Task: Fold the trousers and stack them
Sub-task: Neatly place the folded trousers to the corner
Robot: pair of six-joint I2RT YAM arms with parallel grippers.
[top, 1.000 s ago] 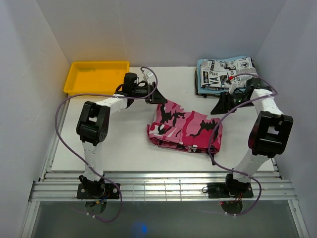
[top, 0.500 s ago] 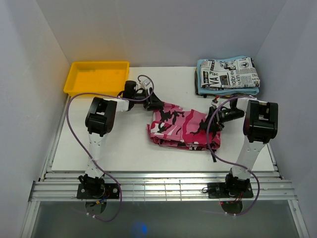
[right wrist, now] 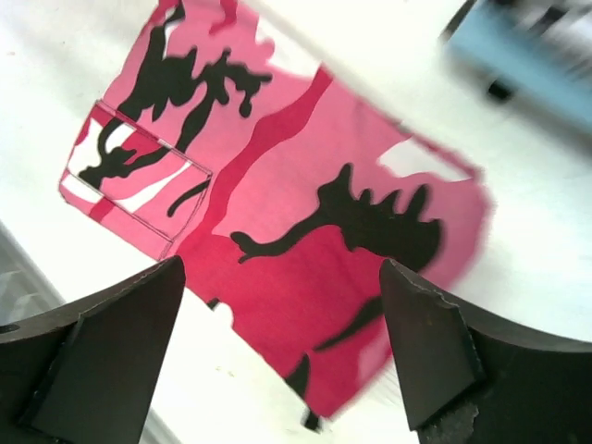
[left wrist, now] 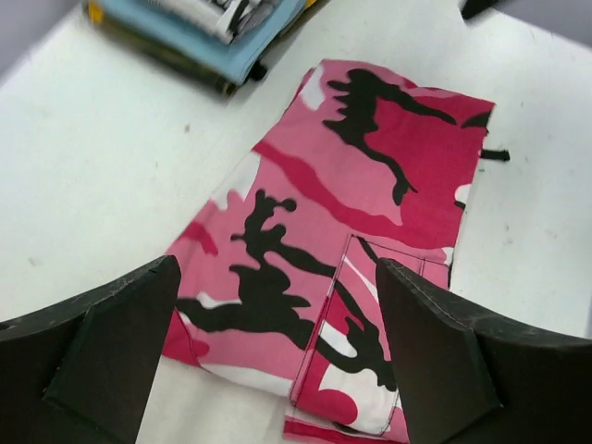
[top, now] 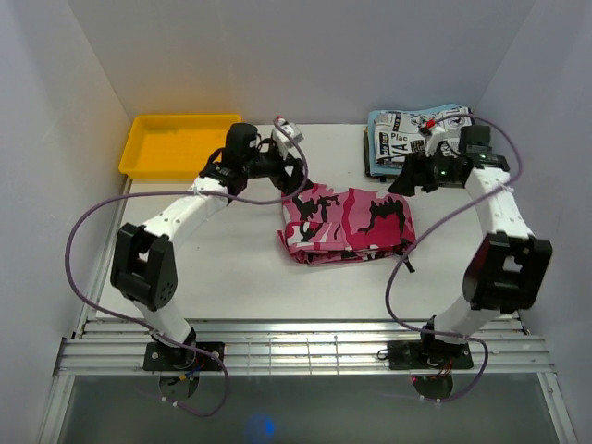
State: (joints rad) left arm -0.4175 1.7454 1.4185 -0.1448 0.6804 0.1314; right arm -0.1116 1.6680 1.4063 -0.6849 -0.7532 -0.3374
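Observation:
The trousers [top: 347, 224], in pink, magenta, white and black camouflage, lie folded in a flat rectangle at the middle of the table. My left gripper [top: 296, 176] hovers over their far left corner, open, nothing between its fingers. In the left wrist view the trousers [left wrist: 351, 203] lie below the spread fingers [left wrist: 102, 356], a pocket seam showing. My right gripper [top: 407, 176] hangs above the far right corner, also open and empty. The right wrist view looks down on the trousers [right wrist: 305, 213] between its wide-apart fingers [right wrist: 444, 356].
A yellow tray [top: 180, 146] stands at the back left. At the back right lies a stack [top: 424, 139] with a newspaper-print garment on a light blue cloth, just behind the right gripper; it also shows in the left wrist view as a stack [left wrist: 199, 32]. White walls enclose the table.
Both grippers have opened wide and risen off the trousers toward the far side. The trousers now lie released in a tidier, flatter fold, shifted slightly toward the back.

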